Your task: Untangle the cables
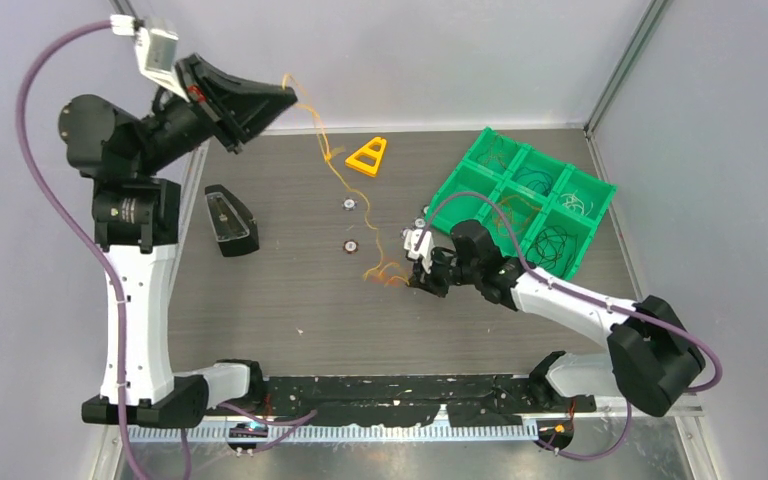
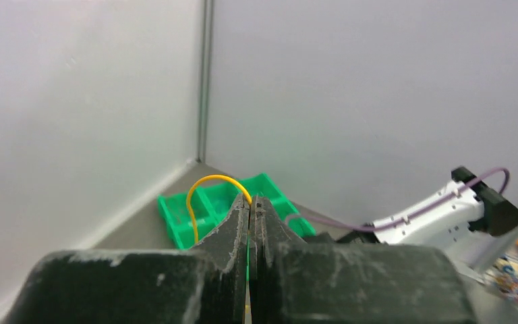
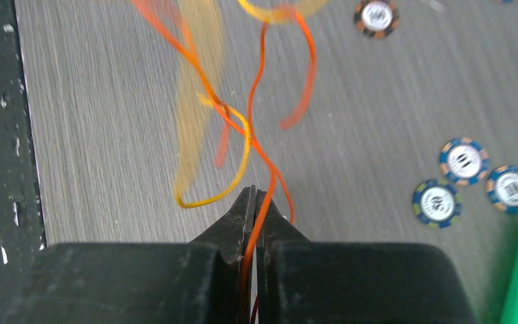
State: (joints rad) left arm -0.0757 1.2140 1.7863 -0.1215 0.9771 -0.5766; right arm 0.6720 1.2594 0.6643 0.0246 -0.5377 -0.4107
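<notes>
The cables [image 1: 337, 170] are thin orange and yellow wires stretched from the raised left gripper [image 1: 288, 93] down across the table to the right gripper [image 1: 412, 276]. The left gripper [image 2: 251, 198] is shut on a yellow wire [image 2: 202, 185], held high near the back wall. The right gripper [image 3: 255, 192] is shut on an orange wire [image 3: 262, 135] low over the table. In the right wrist view a yellow wire [image 3: 226, 192] loops around the orange ones just beyond the fingertips; part of it is blurred.
A green compartment tray [image 1: 525, 200] with more wires stands at the back right. A yellow triangle [image 1: 368, 157] lies at the back middle. A black block [image 1: 230, 220] lies on the left. Small round discs [image 1: 348, 245] lie mid-table, and several show in the right wrist view [image 3: 464, 162].
</notes>
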